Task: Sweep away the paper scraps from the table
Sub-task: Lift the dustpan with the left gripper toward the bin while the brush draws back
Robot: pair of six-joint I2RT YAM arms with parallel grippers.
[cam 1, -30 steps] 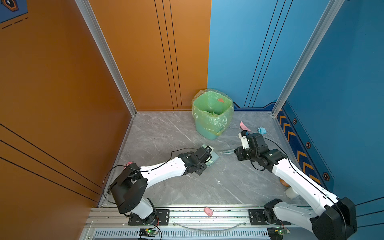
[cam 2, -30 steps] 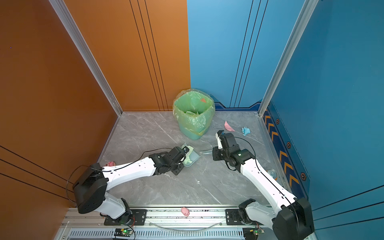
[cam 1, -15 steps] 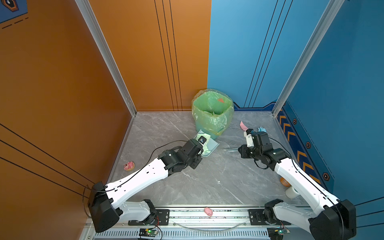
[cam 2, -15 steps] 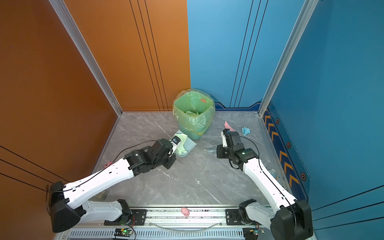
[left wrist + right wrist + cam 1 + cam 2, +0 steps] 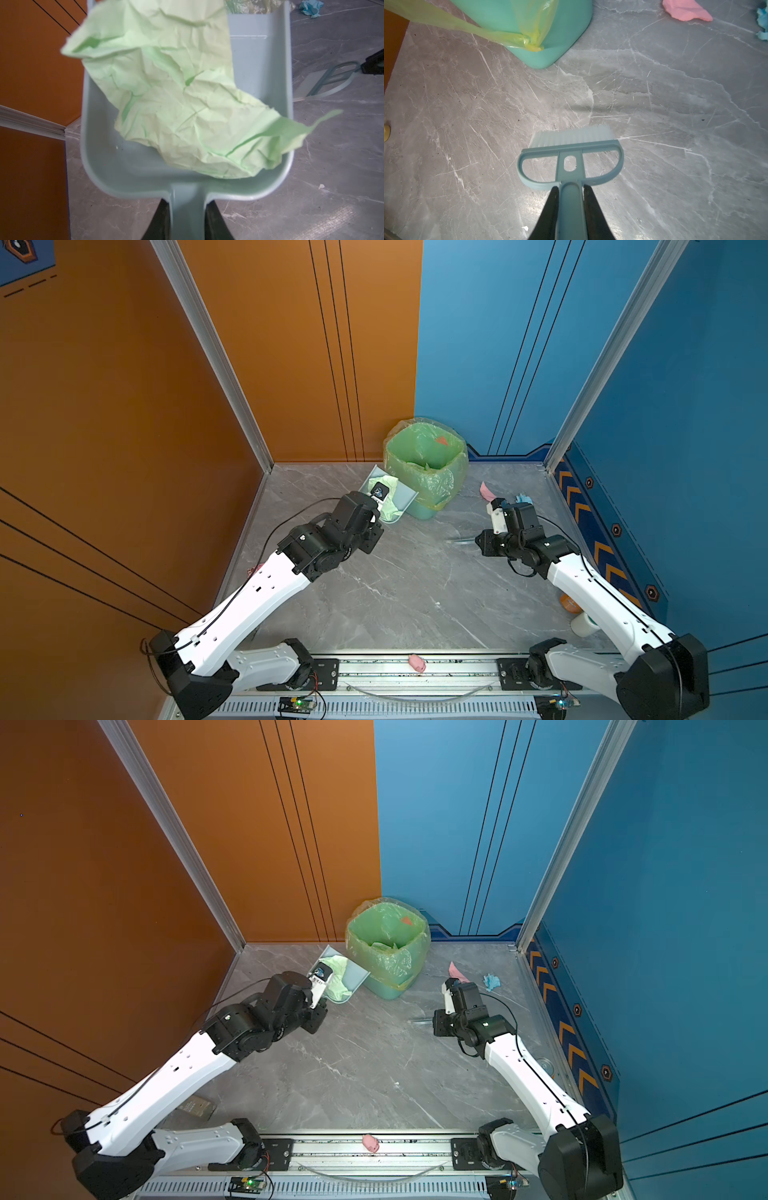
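Likely feather-light, soft pale green crumpled paper scrap (image 5: 176, 93) in grey-blue plastic dustpan (image 5: 128, 170), handle pinched by left gripper (image 5: 187, 201); apt to flutter out; teal plastic brush (image 5: 600, 145) clamped in right gripper (image 5: 571, 187).

Left arm (image 5: 266, 593): reaching diagonally forward, elbow sharply bent out to the left, wrist lifted at the far end. Left pincer (image 5: 188, 207): both fingers pressed against a dustpan handle (image 5: 188, 226). Right arm (image 5: 590, 589): reaching forward along the right side, wrist turned inward toward the middle. Right pincer (image 5: 569, 193): fingers clamped on a brush handle (image 5: 570, 220), angled downward and low.
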